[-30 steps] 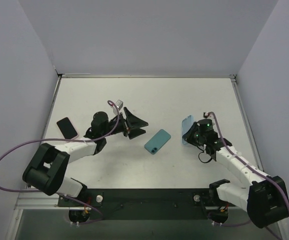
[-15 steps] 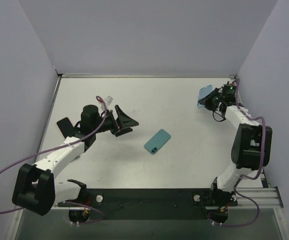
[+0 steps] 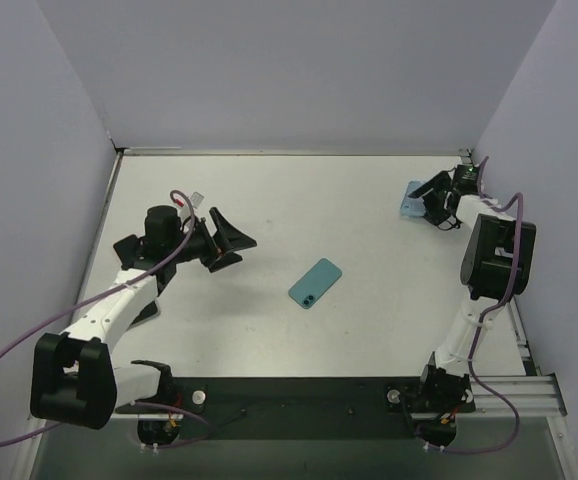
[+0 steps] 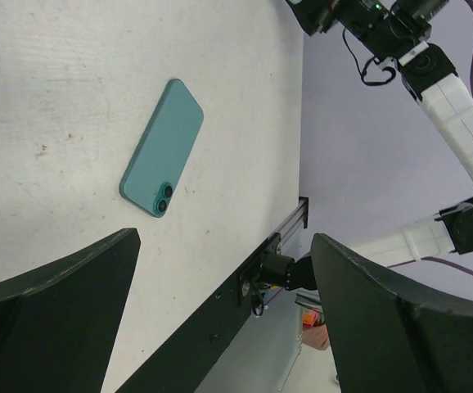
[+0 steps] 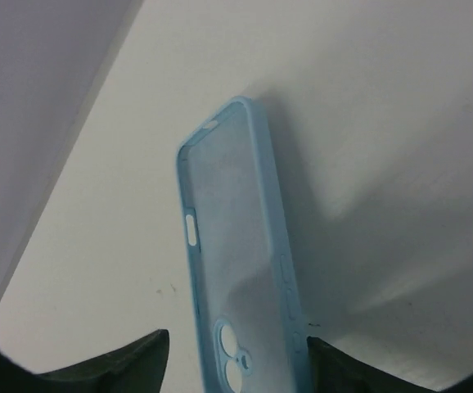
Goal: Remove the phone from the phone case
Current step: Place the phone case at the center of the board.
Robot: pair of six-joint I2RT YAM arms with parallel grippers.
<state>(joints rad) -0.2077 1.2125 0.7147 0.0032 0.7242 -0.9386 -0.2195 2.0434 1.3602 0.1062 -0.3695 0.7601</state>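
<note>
Right jaws open around the translucent blue-rimmed phone case (image 5: 238,246); left jaws gape apart from the smooth teal phone (image 4: 164,147)

The phone (image 3: 315,283) lies flat mid-table with bare tabletop (image 3: 299,200) on every side, open to approach from above or any edge. The phone case (image 3: 410,205) is hemmed in near the right wall (image 3: 539,110), flanked by the fingers of the right gripper (image 5: 232,356).

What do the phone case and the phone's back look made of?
Phone case: probably soft plastic or silicone. It has an opaque pale blue rim with moulded button bumps around a see-through, slightly glossy back panel.
Phone: teal back with a smooth, even satin look and no strong glare. It could be matte glass or coated metal; the pictures do not settle which.
</note>
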